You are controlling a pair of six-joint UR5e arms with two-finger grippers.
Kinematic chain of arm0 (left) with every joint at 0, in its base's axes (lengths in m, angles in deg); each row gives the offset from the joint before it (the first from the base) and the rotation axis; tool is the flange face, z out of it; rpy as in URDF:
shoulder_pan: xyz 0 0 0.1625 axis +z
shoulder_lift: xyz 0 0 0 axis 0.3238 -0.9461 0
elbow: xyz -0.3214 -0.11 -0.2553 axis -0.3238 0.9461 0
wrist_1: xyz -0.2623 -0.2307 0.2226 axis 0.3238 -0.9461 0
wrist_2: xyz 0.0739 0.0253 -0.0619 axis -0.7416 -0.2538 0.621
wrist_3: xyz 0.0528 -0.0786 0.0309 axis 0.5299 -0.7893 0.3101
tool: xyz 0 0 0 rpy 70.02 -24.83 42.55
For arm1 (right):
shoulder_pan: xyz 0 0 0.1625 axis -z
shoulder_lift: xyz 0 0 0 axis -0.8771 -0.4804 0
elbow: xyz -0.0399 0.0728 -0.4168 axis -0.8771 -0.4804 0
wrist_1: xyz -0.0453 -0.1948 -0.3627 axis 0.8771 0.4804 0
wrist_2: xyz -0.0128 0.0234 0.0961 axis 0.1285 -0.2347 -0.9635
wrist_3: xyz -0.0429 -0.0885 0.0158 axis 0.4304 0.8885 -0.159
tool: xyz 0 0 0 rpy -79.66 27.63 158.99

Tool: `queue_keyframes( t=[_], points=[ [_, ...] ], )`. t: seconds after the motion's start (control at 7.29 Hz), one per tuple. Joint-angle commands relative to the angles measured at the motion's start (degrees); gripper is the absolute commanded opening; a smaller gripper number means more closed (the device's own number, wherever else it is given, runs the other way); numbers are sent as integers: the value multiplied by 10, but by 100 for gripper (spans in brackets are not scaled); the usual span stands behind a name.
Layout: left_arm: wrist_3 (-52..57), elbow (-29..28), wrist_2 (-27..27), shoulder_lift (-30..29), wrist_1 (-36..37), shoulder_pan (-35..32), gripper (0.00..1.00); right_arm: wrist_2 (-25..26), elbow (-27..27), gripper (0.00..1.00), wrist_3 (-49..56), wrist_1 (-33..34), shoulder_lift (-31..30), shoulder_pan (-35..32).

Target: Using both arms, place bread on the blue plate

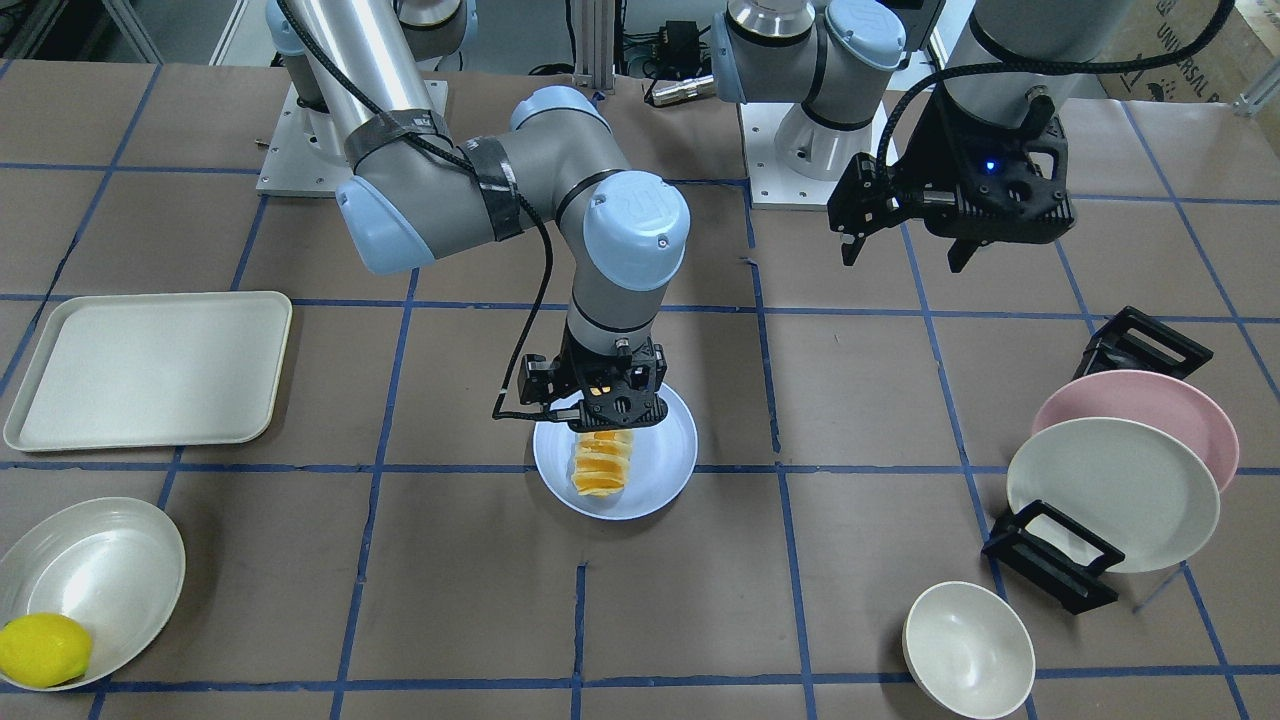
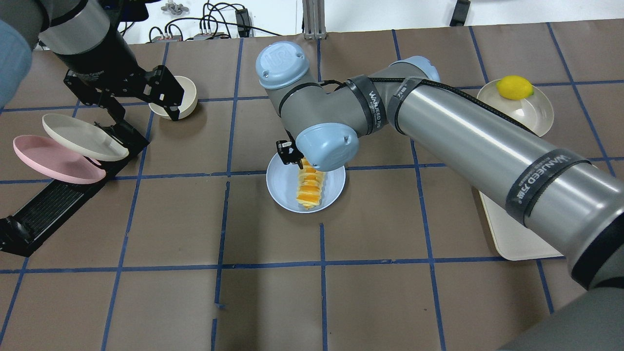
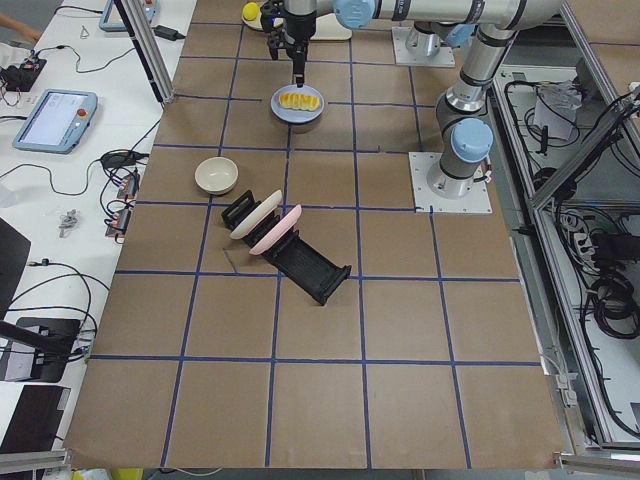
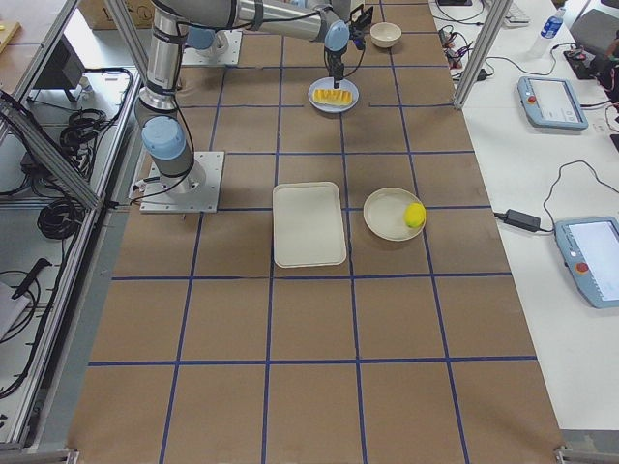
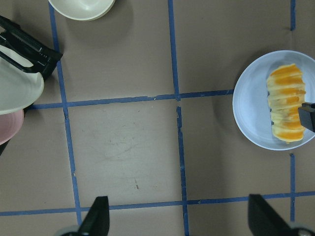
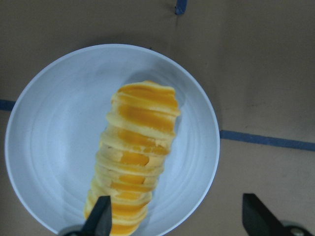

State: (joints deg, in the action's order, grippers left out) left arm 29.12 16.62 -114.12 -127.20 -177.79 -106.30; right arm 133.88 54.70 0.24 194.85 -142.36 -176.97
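The bread (image 1: 600, 465), an orange-and-cream striped loaf, lies on the blue plate (image 1: 665, 455) at the table's middle. My right gripper (image 1: 605, 405) hangs just above the loaf's end nearest the robot. In the right wrist view its fingers (image 6: 101, 219) are spread wide, one over the loaf's end (image 6: 135, 157), the other beyond the plate's rim (image 6: 49, 147); it holds nothing. My left gripper (image 1: 905, 235) is open and empty, high above the table. Its wrist view shows the loaf (image 5: 285, 108) on the plate (image 5: 251, 108) off to one side.
A cream tray (image 1: 150, 365) and a bowl (image 1: 90, 570) with a yellow lemon (image 1: 45, 648) are on my right side. A pink plate (image 1: 1170, 400) and a cream plate (image 1: 1110, 490) lean in a black rack (image 1: 1050, 560) on my left, near a white bowl (image 1: 968, 650).
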Motion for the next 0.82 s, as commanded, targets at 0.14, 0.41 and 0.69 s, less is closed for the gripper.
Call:
queue_keyframes(
  t=[0.14,0.41,0.69],
  points=[
    [2,-2,1,-7,-1,-1,100,-6,32,100,197,-74,-130,138],
    [0,-11,-1,-8,-2,0,100,-1,123,100,305,-95,-225,227],
    [-1,-14,-12,-10,-7,0,100,-1,193,100,358,-103,-326,315]
  ],
)
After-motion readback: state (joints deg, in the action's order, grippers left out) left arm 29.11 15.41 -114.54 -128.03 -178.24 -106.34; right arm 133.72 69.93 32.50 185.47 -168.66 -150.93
